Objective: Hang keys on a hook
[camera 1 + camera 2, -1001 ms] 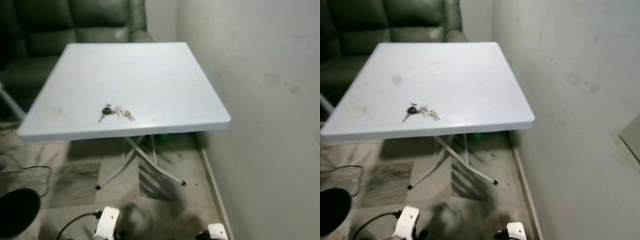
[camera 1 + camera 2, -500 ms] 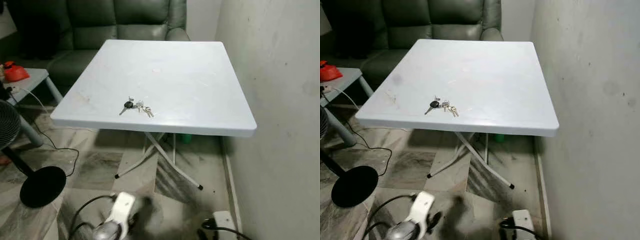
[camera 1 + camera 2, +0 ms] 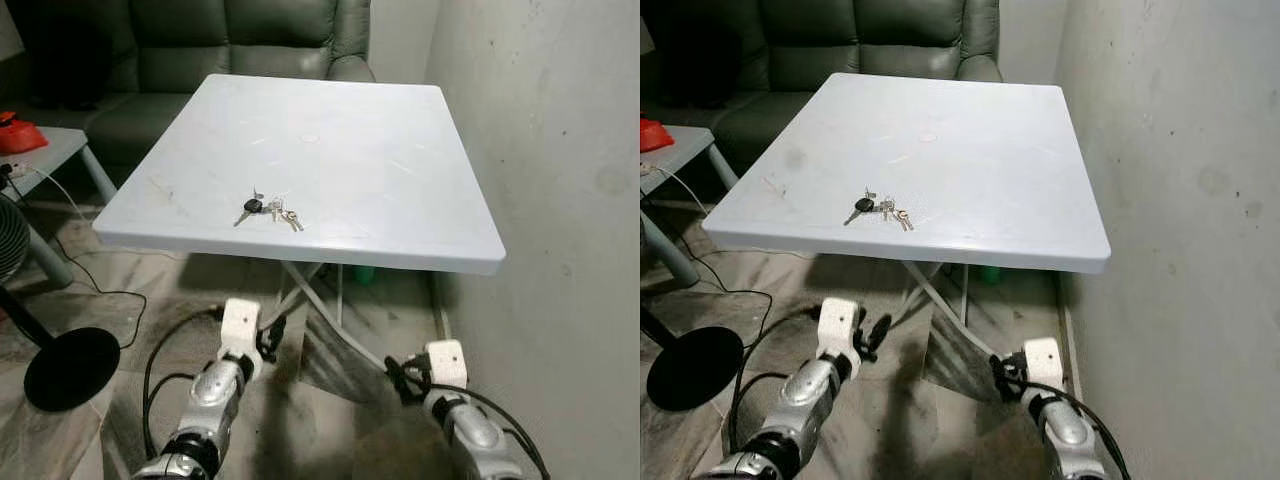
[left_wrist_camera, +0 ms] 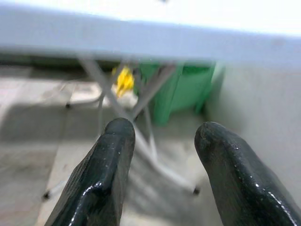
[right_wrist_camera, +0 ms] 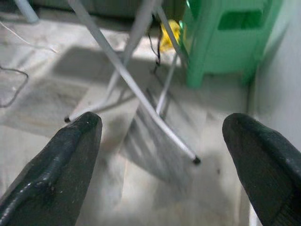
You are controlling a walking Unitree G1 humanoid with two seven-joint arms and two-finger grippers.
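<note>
1. A black fan base (image 3: 70, 368) stands on the tiled floor at far left, a cable trailing beside it
2. The left gripper (image 3: 268, 336) is in front of the white folding table (image 3: 420, 160), about level with its near edge, jaws parted and holding nothing
3. The keys (image 3: 266, 210) lie on the tabletop near the front edge, left of centre, well apart from both grippers
4. The right gripper (image 3: 396, 376) rises low beside the wall (image 3: 560, 200), fingers (image 5: 56, 174) spread wide and empty
5. A green stool (image 5: 225, 37) sits under the table against the wall
</note>
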